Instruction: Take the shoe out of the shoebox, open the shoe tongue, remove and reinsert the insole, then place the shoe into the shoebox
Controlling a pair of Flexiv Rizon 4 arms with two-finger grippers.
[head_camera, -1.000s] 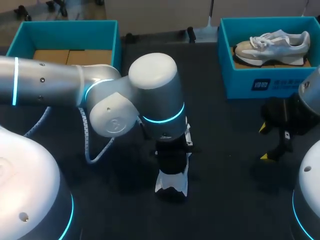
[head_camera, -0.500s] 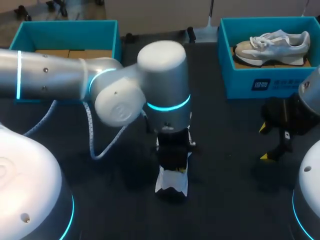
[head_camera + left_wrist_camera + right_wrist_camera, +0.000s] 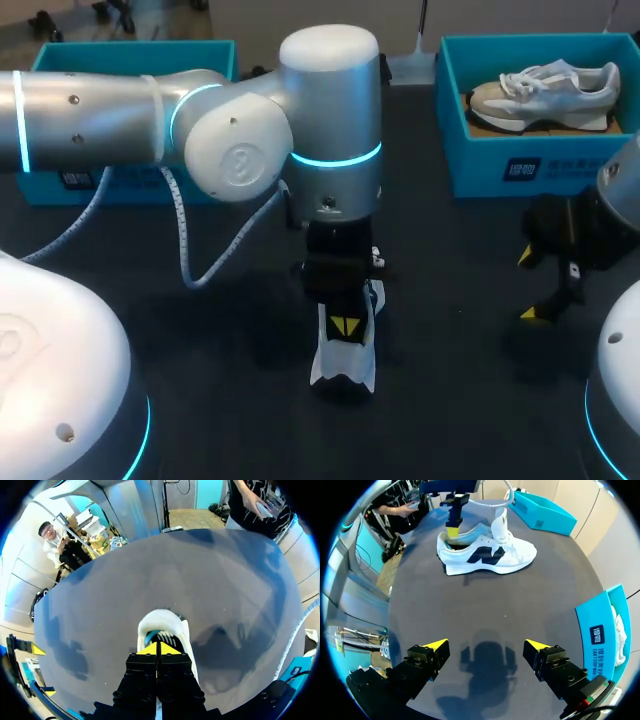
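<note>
A white shoe (image 3: 346,366) with a dark side logo (image 3: 485,555) stands on the dark table in front of me. Its tongue sticks up. My left gripper (image 3: 345,326) hangs just above the heel opening, its yellow tips pressed together with nothing between them (image 3: 159,648). A teal lining (image 3: 149,638) shows inside the shoe under the tips. From the right wrist view, the left gripper (image 3: 452,531) sits right over the heel. My right gripper (image 3: 532,285) is off to the right, low over bare table, fingers wide apart (image 3: 487,644). The teal shoebox (image 3: 470,165) at the back right holds a second pale shoe (image 3: 545,92).
Another teal box (image 3: 130,60) stands at the back left, partly behind my left arm (image 3: 240,150). A grey cable (image 3: 200,270) loops down from that arm. Bare dark table lies between the shoe and my right gripper.
My left arm has swung up and back, lifting its shut gripper out of the shoe so the yellow tips now show above the heel. The shoe and right arm stayed put.
</note>
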